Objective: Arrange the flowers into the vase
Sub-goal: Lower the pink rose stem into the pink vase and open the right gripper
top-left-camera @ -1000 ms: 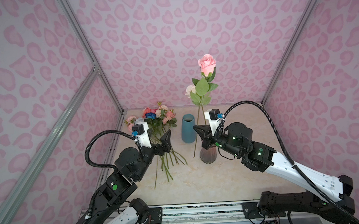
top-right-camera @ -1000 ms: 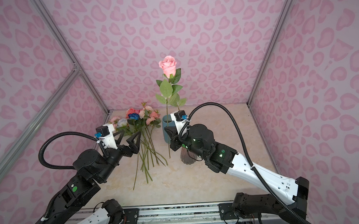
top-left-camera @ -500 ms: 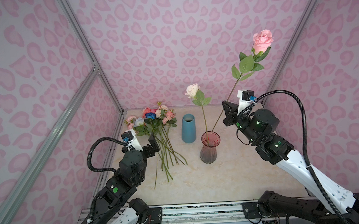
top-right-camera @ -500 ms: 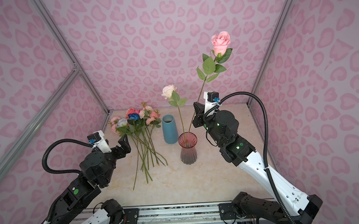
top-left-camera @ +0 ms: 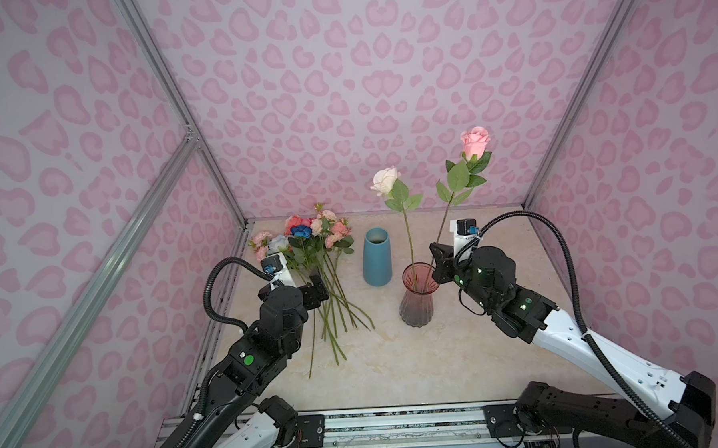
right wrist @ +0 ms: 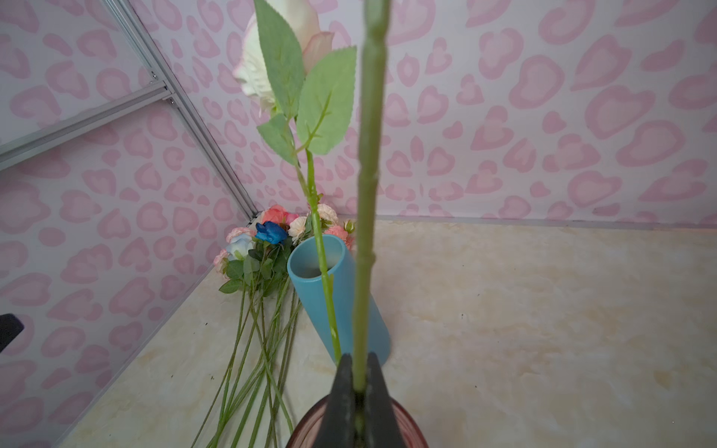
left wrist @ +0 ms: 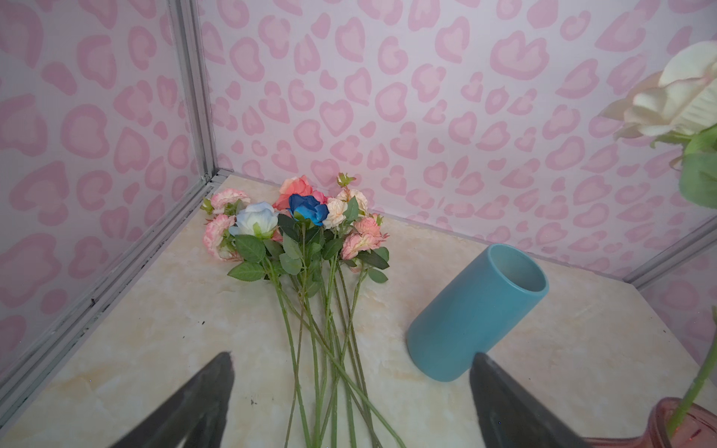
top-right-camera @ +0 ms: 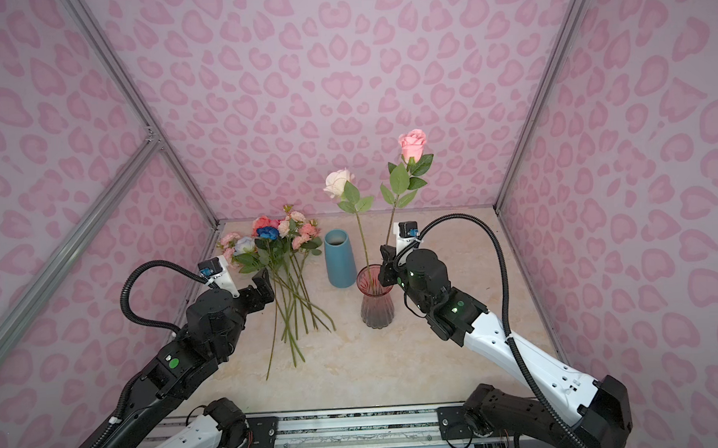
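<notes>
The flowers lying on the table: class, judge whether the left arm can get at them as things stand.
Probably yes. The left gripper hangs open close to the flowers, nothing between; the blue vase stands aside, and the right gripper holds a pink rose at the glass vase.

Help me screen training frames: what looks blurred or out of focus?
Right wrist view: the long green stem nearest the lens is soft, the cream rose bloom too. Left wrist view: that bloom blurs at the edge; the loose mixed flowers are sharp. Both top views: sharp.
</notes>
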`<state>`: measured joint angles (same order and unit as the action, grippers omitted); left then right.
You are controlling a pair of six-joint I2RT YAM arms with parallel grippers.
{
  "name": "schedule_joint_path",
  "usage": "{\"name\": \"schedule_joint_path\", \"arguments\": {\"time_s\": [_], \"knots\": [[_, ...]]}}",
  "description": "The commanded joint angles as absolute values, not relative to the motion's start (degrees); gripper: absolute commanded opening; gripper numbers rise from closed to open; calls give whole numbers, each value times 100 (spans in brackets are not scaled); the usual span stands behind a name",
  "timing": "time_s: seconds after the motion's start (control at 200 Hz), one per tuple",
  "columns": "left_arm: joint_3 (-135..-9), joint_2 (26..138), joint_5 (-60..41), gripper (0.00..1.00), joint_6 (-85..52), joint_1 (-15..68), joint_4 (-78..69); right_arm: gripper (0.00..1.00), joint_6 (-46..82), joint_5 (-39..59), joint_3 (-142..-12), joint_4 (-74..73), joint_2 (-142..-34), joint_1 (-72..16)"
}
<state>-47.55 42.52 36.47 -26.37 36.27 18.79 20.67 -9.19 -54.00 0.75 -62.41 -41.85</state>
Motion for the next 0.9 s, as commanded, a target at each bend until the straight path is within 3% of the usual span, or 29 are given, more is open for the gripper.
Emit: {"name": "schedule_joint_path", "arguments": {"time_s": [0.0,0.225,0.895], "knots": [[-4807,4336,3533,95,-2810,3595,1932,8,2421,-1369,-5326,303,-6272,-4493],[-4701,4389,3501,94,-3010,3568,1804,23,2786,-1821,-5109,655,-6216,-4717],[-4697,6049,3171,94,-3774,3365,1602,30,2610,-1871,-5098,1264,-5508,-4755]]}}
